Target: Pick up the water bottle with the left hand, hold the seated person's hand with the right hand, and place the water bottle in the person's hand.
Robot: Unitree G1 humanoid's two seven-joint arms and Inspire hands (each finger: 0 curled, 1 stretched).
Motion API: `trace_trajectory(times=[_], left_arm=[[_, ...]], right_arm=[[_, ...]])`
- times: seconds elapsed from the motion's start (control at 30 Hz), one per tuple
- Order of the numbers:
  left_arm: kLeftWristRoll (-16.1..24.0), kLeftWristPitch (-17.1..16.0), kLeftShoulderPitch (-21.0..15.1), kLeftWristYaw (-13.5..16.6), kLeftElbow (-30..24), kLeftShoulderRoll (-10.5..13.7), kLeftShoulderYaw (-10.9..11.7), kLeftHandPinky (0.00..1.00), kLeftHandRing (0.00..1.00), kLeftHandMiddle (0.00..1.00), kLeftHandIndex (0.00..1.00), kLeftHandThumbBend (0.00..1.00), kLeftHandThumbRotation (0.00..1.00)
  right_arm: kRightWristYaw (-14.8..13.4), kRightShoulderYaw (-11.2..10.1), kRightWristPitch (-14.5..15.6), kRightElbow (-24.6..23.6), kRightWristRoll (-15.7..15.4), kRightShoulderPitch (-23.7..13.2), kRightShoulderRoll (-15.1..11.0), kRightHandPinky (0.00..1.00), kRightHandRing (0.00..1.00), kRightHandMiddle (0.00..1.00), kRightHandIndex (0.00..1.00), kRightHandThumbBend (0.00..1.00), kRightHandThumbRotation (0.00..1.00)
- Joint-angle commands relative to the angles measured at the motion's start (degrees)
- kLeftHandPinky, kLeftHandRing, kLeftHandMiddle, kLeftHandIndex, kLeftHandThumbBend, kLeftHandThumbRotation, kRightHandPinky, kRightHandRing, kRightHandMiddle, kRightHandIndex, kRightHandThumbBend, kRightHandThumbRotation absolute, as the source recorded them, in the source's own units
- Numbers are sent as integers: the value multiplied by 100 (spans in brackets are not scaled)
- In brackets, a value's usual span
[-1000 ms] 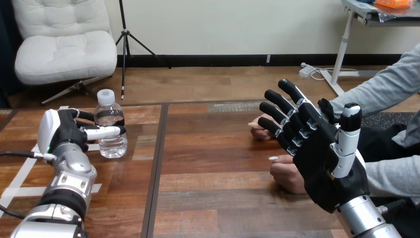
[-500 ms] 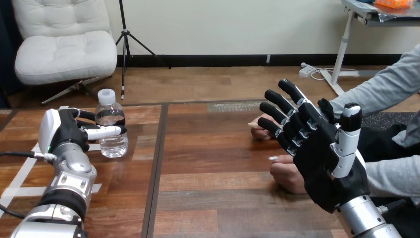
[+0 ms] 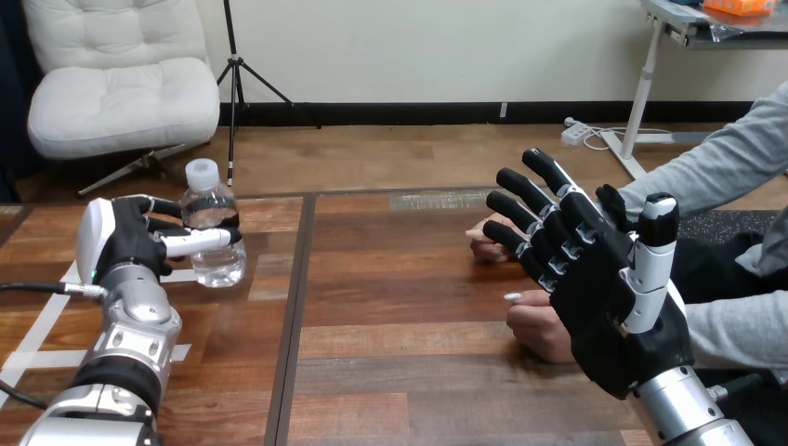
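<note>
In the head view, the left hand (image 3: 125,243) has its fingers and thumb curled round the water bottle (image 3: 216,265) on the left part of the table (image 3: 400,372). The bottle leans a little. The right hand (image 3: 609,297) is wide open, raised in front of the person's 2 hands (image 3: 537,325), apart from them. To lift well, I think the grip should stay firm and the bottle should rise straight before it crosses.

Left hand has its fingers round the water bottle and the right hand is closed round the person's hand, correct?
Not quite: the head view shows the right hand open, fingers straight, raised near the person's hands and closed round neither. The left hand does have its fingers round the water bottle.
</note>
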Motion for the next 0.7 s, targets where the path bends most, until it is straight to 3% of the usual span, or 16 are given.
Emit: trace_trajectory(times=[0.0, 0.67], left_arm=[[-61, -294, -175, -47, -349, 67, 66, 30, 35, 41, 48, 74, 0], [-270, -521, 142, -323, -986, 41, 137, 31, 37, 43, 49, 73, 0]], right_arm=[[20, -35, -85, -113, 18, -234, -37, 89, 92, 92, 96, 98, 100], [-30, -52, -48, 111, -257, -381, -130, 90, 92, 92, 94, 99, 100]])
